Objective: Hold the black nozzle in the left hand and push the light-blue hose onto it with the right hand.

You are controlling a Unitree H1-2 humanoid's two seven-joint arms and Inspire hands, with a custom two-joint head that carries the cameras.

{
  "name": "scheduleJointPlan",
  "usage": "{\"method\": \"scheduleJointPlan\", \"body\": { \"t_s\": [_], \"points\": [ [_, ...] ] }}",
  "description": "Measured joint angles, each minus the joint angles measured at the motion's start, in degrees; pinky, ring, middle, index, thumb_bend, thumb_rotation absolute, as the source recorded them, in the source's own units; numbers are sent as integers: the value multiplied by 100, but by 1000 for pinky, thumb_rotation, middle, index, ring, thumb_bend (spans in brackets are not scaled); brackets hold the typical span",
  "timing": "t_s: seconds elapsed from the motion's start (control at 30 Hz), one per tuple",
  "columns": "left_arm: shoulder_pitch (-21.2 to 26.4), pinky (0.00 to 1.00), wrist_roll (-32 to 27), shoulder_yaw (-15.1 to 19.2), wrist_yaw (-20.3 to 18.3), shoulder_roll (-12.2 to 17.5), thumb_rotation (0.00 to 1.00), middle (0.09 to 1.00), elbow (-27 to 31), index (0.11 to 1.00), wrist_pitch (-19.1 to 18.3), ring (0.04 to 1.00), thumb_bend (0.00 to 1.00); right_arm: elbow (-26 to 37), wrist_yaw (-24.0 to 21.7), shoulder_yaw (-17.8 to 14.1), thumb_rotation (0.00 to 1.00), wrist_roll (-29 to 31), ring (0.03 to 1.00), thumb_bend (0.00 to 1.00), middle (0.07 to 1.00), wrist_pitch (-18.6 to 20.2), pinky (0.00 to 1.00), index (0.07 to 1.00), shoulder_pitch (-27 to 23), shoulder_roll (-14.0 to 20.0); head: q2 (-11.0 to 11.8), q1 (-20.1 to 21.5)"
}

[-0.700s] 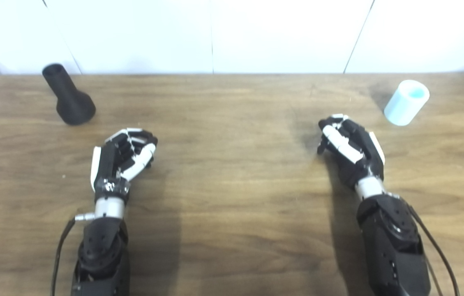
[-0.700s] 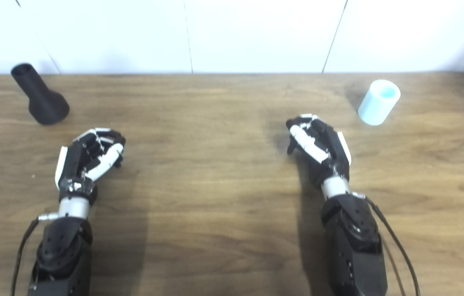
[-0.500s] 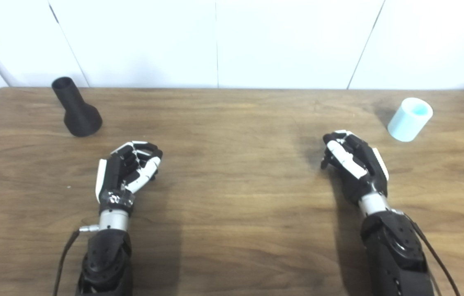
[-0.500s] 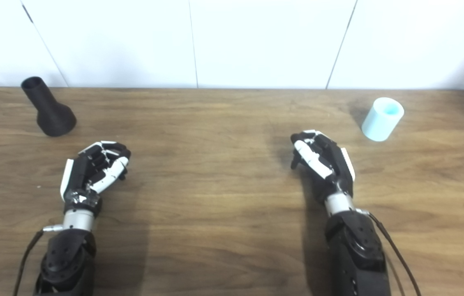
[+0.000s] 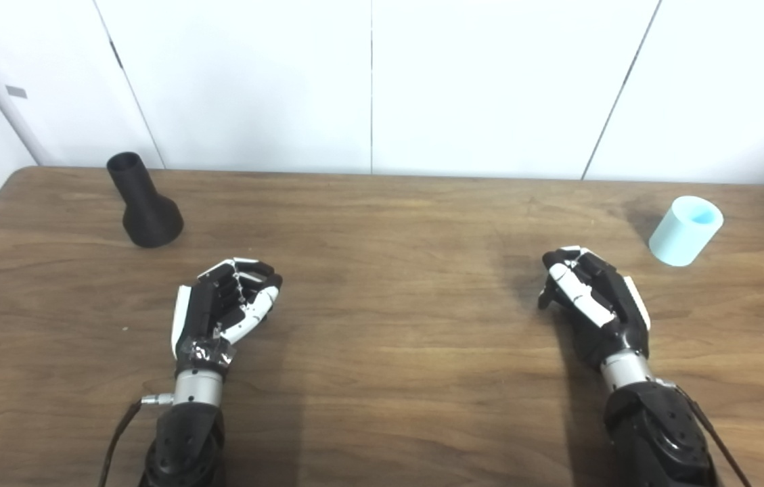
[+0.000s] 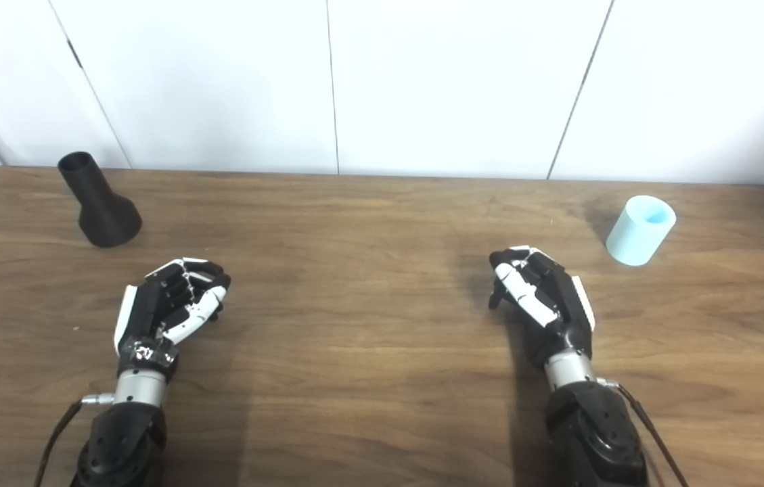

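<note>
The black nozzle (image 5: 145,210) stands on its wide base at the table's far left, narrow tube pointing up. A short light-blue hose (image 5: 685,230) piece stands upright at the far right, its open end up. My left hand (image 5: 222,311) rests on the table, nearer than the nozzle and a little to its right, fingers curled in on nothing. Resting left of and nearer than the hose, my right hand (image 5: 591,301) is curled the same way and holds nothing. Neither hand touches its object.
A wooden table (image 5: 395,352) carries everything, with its left edge close to the nozzle. White wall panels (image 5: 368,81) rise directly behind the far edge. Cables trail from both forearms at the bottom.
The whole picture has slid downward, so the camera has tilted up and more wall shows. Hands, nozzle and hose keep their places on the table.
</note>
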State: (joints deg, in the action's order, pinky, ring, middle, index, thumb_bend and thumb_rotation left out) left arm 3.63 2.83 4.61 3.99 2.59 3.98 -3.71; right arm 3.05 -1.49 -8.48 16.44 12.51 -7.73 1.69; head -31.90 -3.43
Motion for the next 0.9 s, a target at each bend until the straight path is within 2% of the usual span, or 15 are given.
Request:
{"method": "scheduleJointPlan", "body": {
  "t_s": [0.43, 0.9],
  "points": [
    [0, 291, 98, -37, 26, 0, 49, 401, -126, 483, 114, 346, 486, -198, -107, -23, 184, 35, 208, 221, 267, -205, 179, 394, -4, 10, 220, -114],
    [18, 304, 181, -13, 50, -85, 49, 415, -232, 484, 217, 363, 487, -461, -243, -63, 74, 103, 203, 214, 262, -436, 167, 390, -89, 77, 519, -457]
  ]
}}
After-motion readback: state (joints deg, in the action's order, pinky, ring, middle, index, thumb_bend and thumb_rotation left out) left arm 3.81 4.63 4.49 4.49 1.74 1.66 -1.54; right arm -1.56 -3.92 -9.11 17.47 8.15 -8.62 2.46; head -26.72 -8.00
